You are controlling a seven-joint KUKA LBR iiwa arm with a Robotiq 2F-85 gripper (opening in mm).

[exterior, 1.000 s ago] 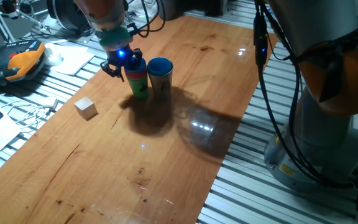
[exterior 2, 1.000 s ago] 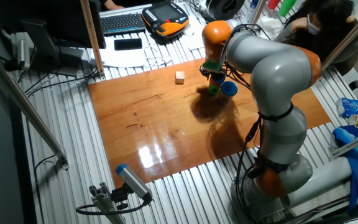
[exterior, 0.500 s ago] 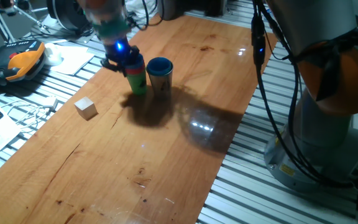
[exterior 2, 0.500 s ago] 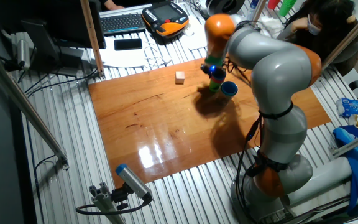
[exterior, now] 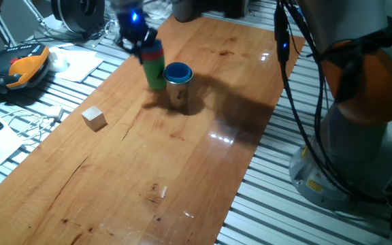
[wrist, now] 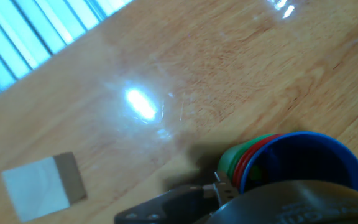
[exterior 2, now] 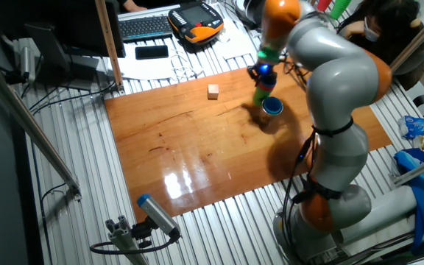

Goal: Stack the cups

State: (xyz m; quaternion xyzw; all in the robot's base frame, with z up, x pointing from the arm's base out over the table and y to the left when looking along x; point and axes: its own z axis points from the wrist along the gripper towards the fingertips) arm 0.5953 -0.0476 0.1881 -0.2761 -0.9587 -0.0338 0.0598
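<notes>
My gripper (exterior: 136, 37) is shut on a nested stack of cups (exterior: 154, 67), green at the bottom with red and blue at the top, and holds it above the wooden table. A shiny steel cup with a blue cup inside (exterior: 178, 84) stands just right of the stack. In the other fixed view the gripper (exterior 2: 263, 71) holds the stack (exterior 2: 260, 91) beside the blue-rimmed cup (exterior 2: 272, 108). The hand view shows the stack's blue rim (wrist: 303, 163) with red and green edges, against my gripper (wrist: 229, 194).
A small pale wooden cube (exterior: 94, 118) lies left of the cups, also in the other fixed view (exterior 2: 213, 90) and the hand view (wrist: 42, 185). A teach pendant (exterior: 22, 67), papers and cables lie off the table's left edge (exterior: 46, 129). The robot base (exterior: 359, 129) stands at the right.
My gripper has risen and moved toward the far side with the cup stack, lifting it off the table. The blue-rimmed steel cup and the cube have stayed put.
</notes>
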